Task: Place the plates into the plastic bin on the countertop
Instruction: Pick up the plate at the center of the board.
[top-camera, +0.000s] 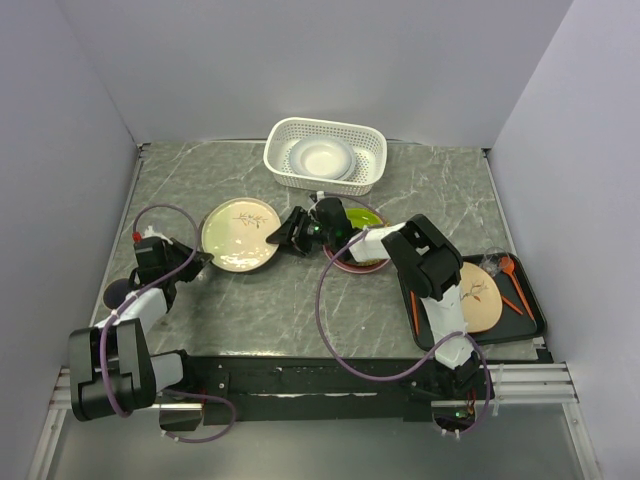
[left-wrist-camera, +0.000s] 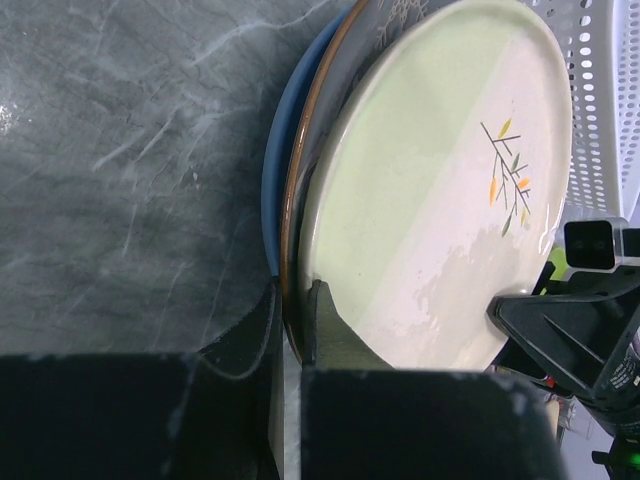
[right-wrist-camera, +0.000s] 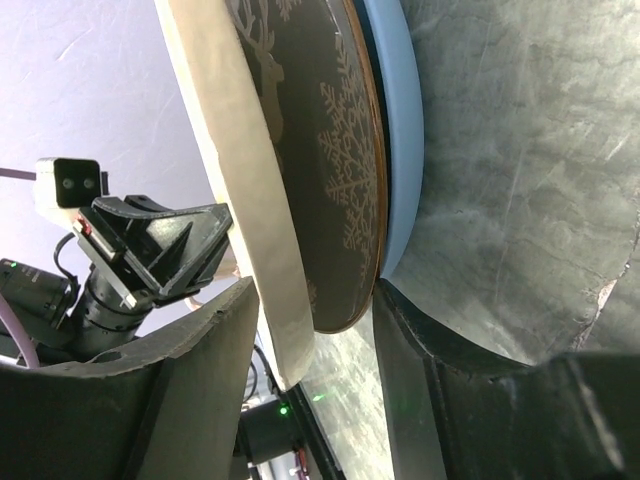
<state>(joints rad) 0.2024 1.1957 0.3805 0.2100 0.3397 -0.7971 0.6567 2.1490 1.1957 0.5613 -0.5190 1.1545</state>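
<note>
Left gripper (left-wrist-camera: 290, 330) pinching the sprig plate (left-wrist-camera: 440, 180) rim to tilt it clear; right gripper (right-wrist-camera: 320, 330) spread astride the stack edge—cream, deer plate (right-wrist-camera: 320, 150), blue plate (right-wrist-camera: 400, 130)—apparently not yet clamped.

Both arms are built the same: black joint blocks joined by white link covers. A thin purple cable runs along each arm in loose loops, from the base up to the wrist. The left hand (top-camera: 200, 260) and the right hand (top-camera: 285, 235) are matte black, with flat wedge-shaped fingers (right-wrist-camera: 200, 400). Each wrist carries a small white camera box with a dark lens. The left arm has a small red part near its wrist. A green light glows at the right base.
</note>
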